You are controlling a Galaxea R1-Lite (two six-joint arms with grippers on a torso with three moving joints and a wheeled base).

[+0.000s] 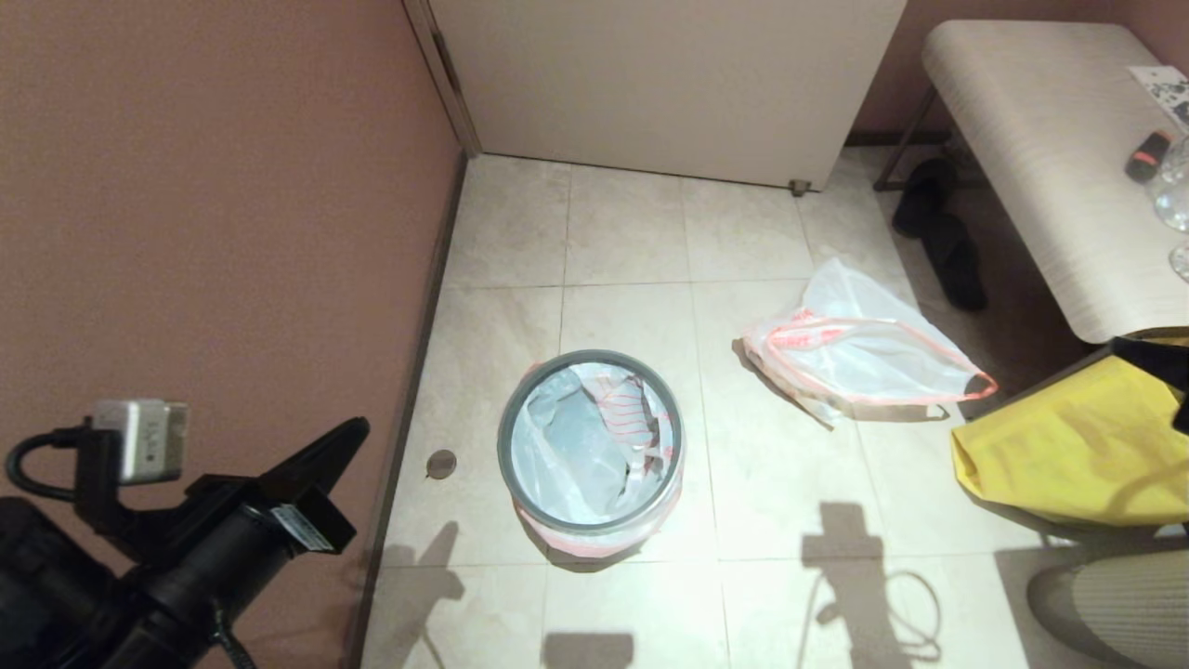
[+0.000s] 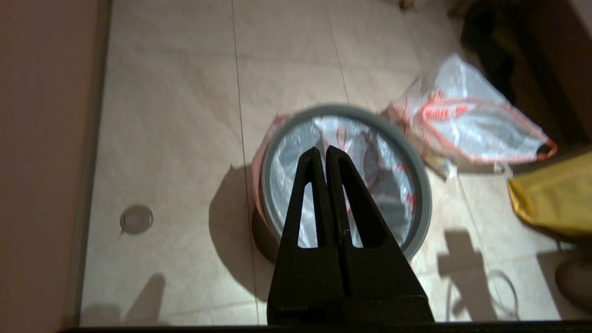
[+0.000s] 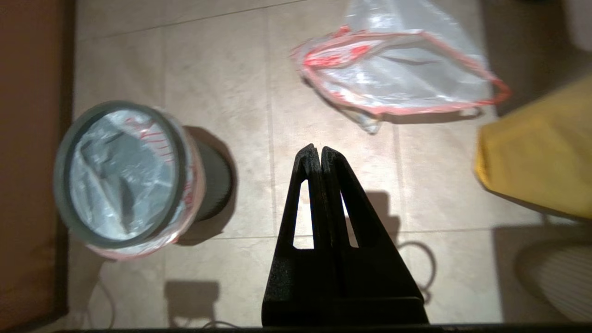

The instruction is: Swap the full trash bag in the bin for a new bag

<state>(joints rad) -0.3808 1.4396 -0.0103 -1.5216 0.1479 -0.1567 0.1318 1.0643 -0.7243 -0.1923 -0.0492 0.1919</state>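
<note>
The bin (image 1: 507, 437) stands on the tiled floor near the left wall, its grey hoop rim (image 3: 60, 185) clamping a translucent white bag. That bag, the new bag (image 1: 576, 455), has its pink-red hem folded outside, and dark shapes show through it. The old trash bag (image 1: 864, 358) lies on the floor to the bin's right, only plastic showing. My left gripper (image 2: 321, 150) hangs shut and empty above the bin's near side (image 2: 418, 194). My right gripper (image 3: 314, 149) is shut and empty over bare tile between the bin's black body (image 3: 212, 185) and the old trash bag (image 3: 397, 78).
A big yellow bag (image 1: 1087, 446) sits at the right. A pale bench (image 1: 1050, 139) stands behind it with dark slippers (image 1: 947, 242) beside it. The pink wall (image 1: 232, 186) runs along the left, a white door (image 1: 669, 84) at the back, and a floor drain (image 1: 441, 463) lies by the bin.
</note>
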